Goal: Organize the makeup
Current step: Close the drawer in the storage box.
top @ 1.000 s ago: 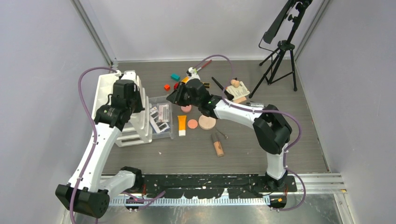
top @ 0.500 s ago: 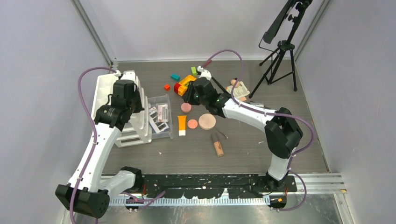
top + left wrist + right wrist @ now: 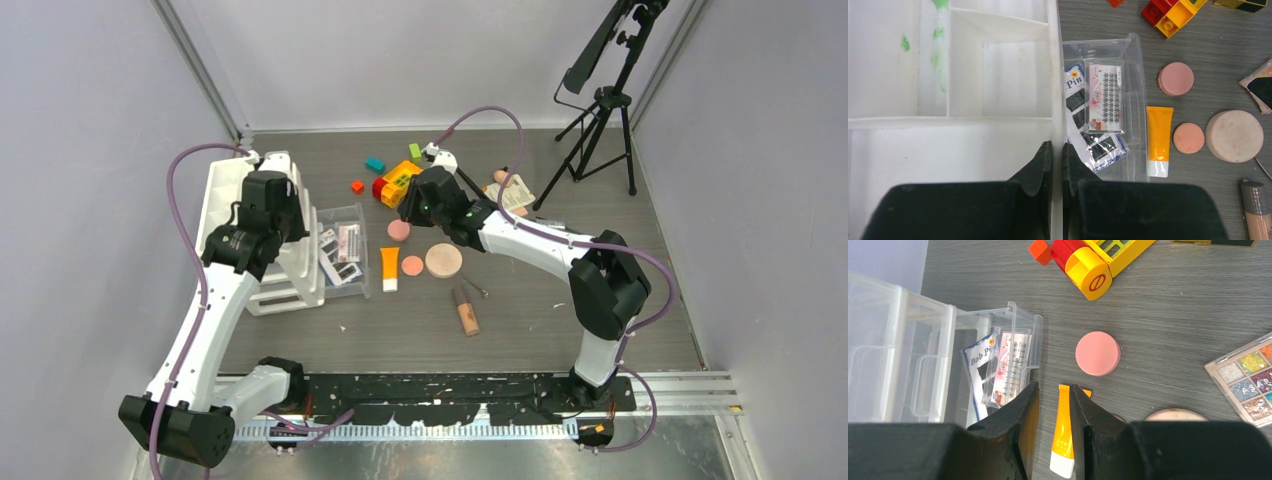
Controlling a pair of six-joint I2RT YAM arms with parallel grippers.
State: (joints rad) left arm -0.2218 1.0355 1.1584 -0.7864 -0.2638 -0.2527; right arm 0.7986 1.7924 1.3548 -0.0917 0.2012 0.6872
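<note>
The orange tube [image 3: 389, 268] with a white cap lies on the table beside the clear drawer [image 3: 362, 215]. My right gripper [image 3: 1054, 386] hovers above it, open and holding nothing; the tube [image 3: 1064, 440] shows below, between its fingers. A pink compact [image 3: 1098, 353], a small peach compact [image 3: 413, 265], a large beige compact [image 3: 443, 261] and a beige tube [image 3: 465, 311] lie nearby. An eyeshadow palette [image 3: 1245, 380] sits to the right. My left gripper [image 3: 1055, 146] is shut on the wall of the white organizer [image 3: 998, 130].
The clear drawer [image 3: 1135, 40] holds lash and hairpin packets. A yellow-and-red toy brick [image 3: 398, 181] and small teal [image 3: 375, 165], red [image 3: 357, 186] and green [image 3: 414, 152] blocks lie at the back. A black tripod [image 3: 600, 110] stands at the back right.
My right arm has swung a little right from the drawer's corner, uncovering more of the toy brick. Its fingers stay equally apart. The left arm has not moved.
</note>
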